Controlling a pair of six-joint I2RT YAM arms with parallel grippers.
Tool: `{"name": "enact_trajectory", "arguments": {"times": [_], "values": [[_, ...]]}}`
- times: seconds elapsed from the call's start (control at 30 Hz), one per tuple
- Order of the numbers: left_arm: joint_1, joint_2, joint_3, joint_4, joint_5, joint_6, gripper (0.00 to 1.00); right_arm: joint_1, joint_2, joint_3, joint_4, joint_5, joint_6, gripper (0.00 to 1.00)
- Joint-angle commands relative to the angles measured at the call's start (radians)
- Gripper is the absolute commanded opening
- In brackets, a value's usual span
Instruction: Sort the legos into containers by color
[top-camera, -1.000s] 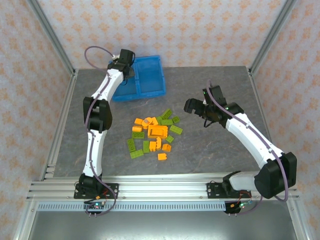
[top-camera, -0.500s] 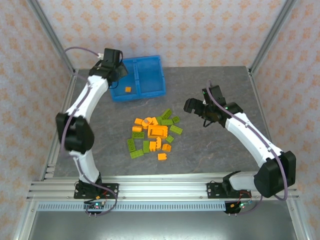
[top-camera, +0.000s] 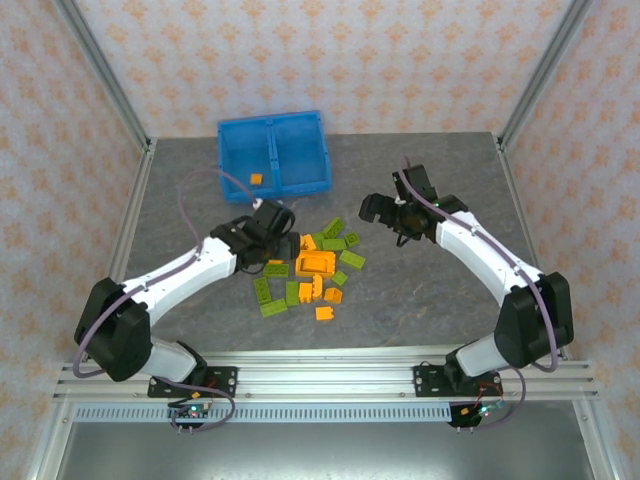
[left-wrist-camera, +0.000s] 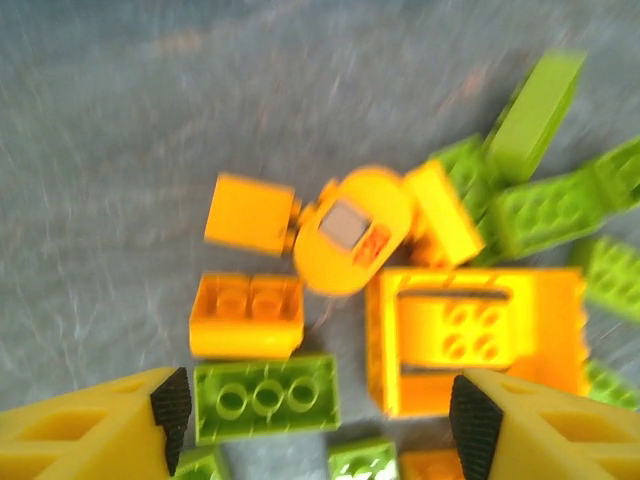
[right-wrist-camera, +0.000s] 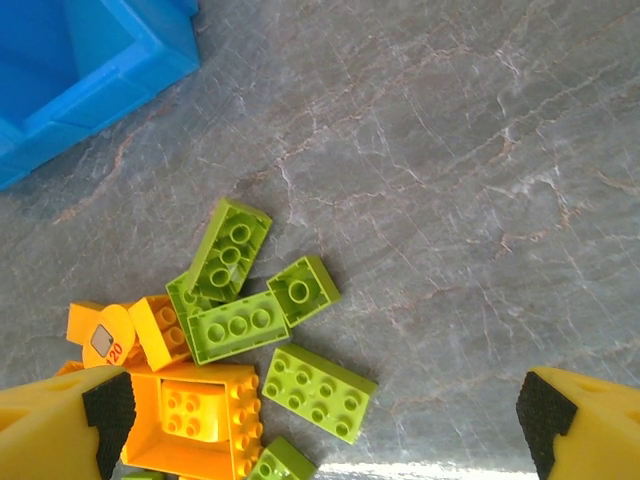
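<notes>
Bright, even light; left-wrist blur.

You're looking at the legos (top-camera: 310, 265) lying in a loose heap, orange and lime green bricks mixing around the larger orange piece (top-camera: 316, 264), with green ones spreading out toward 1 and 7 o'clock. At 11 o'clock from the heap, well apart, the blue bin (top-camera: 300, 155) is sitting upright, its left compartment (top-camera: 240, 160) holding one orange brick (top-camera: 256, 179).
</notes>
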Motion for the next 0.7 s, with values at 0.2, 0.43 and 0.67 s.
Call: {"name": "enact_trajectory", "arguments": {"times": [0.2, 0.43, 0.67], "values": [[0.006, 0.100, -0.058, 0.036, -0.091, 0.061, 0.89, 0.008, 0.016, 0.036, 0.004, 0.000, -0.012, 0.99], [0.063, 0.214, -0.052, 0.156, -0.027, 0.083, 0.86, 0.008, -0.025, 0.002, -0.009, 0.024, -0.008, 0.99], [0.106, 0.263, -0.065, 0.221, 0.041, 0.078, 0.74, 0.006, -0.021, -0.006, -0.005, 0.014, 0.002, 0.99]]}}
